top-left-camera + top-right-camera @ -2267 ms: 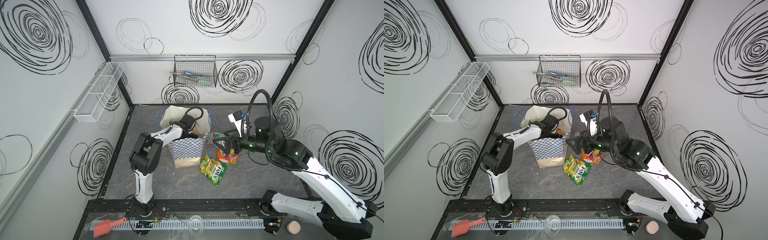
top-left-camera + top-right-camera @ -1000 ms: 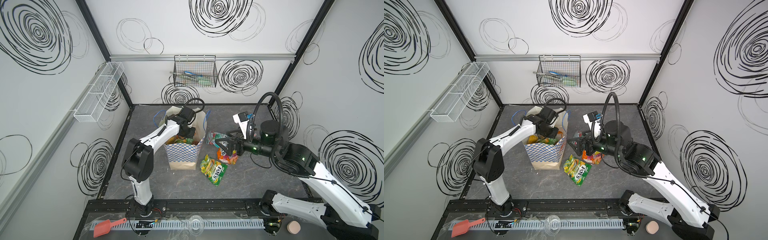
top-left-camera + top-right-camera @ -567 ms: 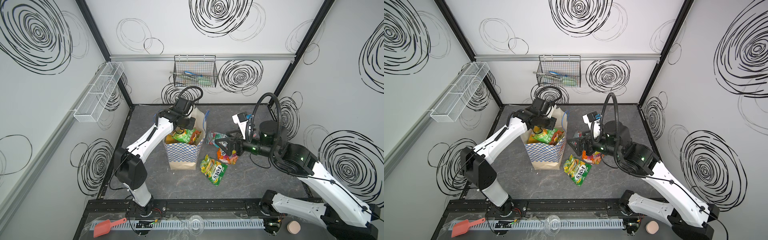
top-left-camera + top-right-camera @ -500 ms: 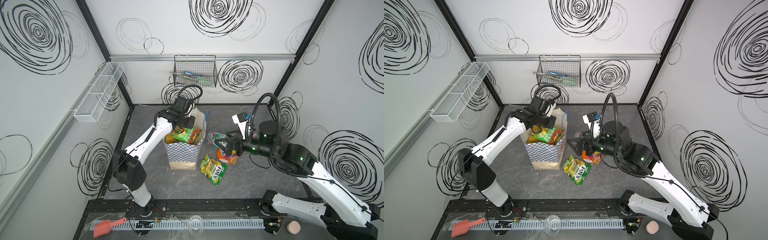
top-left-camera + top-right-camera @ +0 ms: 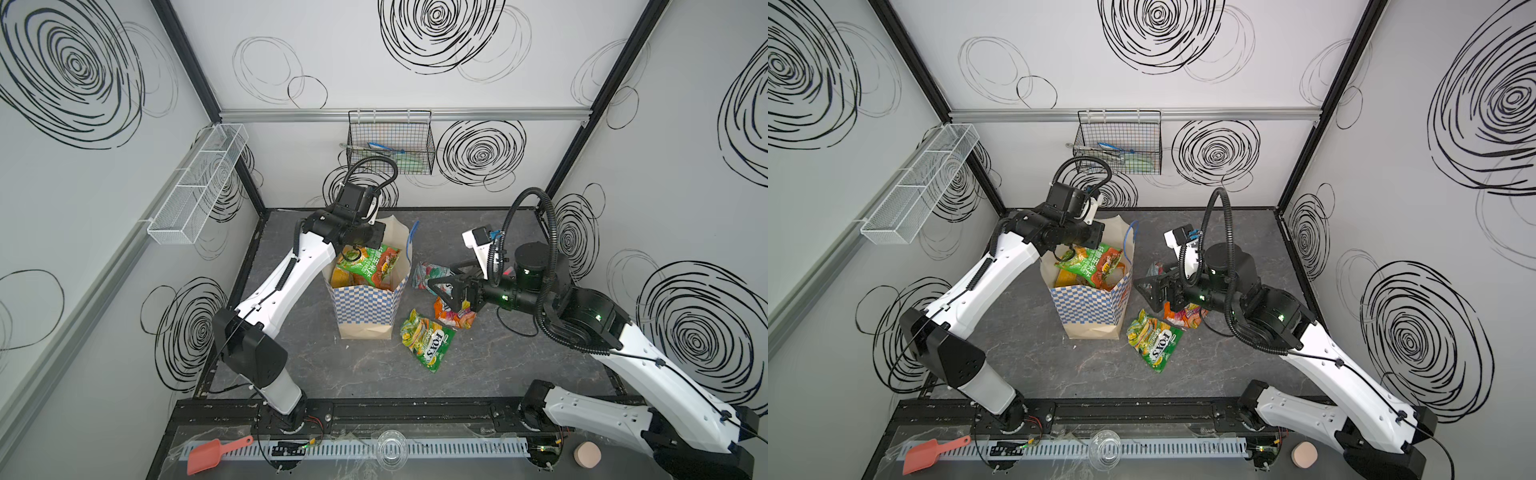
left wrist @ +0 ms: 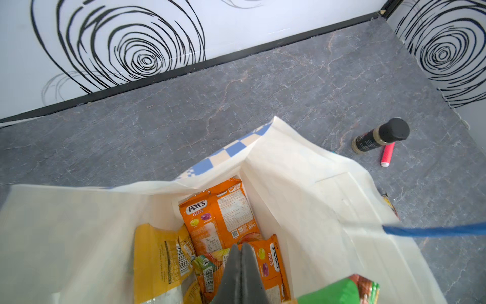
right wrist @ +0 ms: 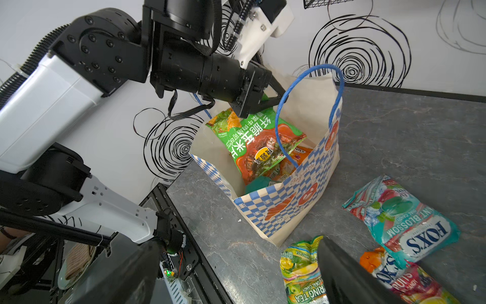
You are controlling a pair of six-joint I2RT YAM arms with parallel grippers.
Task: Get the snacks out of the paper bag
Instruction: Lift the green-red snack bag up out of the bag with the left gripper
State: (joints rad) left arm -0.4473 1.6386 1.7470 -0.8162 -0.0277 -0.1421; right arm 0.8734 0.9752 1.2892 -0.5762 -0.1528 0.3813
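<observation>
- Grey marbled worktop (image 5: 332,374) in a white-walled cell scrawled with black spirals; black wire basket (image 5: 390,145) on the back wall, white mesh shelf (image 5: 195,187) on the left wall.
- Near the middle, upright and open-mouthed: cream paper bag (image 5: 365,307) with a blue-and-white checkered band, tan base and blue cord handles (image 6: 434,232).
- Over the bag's mouth: left tool (image 7: 276,97), clenched on the top of a green snack packet (image 7: 257,142) with white lettering and a red picture; packet hanging tilted, lower end down inside the bag.
- Deeper in the bag, from the left wrist view: two orange FOX'S Fruits packets (image 6: 221,215), with a yellow packet (image 6: 157,258) beside them.
- Just right of the bag on the worktop, three more snacks: teal FOX'S Mint Blossom packet (image 5: 428,274) farthest back, pink-and-orange FOX'S packet (image 5: 453,318) in the middle, green-and-yellow FOX'S packet (image 5: 426,340) nearest the front, close to the bag's base.
- Above those loose packets: right tool (image 5: 436,294), released, jaws spread wide, pointing toward the bag; not touching the packets.
- Elsewhere on the worktop, seen only from the left wrist: small dark jar (image 6: 381,136) with a black cap, and a pink marker (image 6: 386,155) lying just beside it.
</observation>
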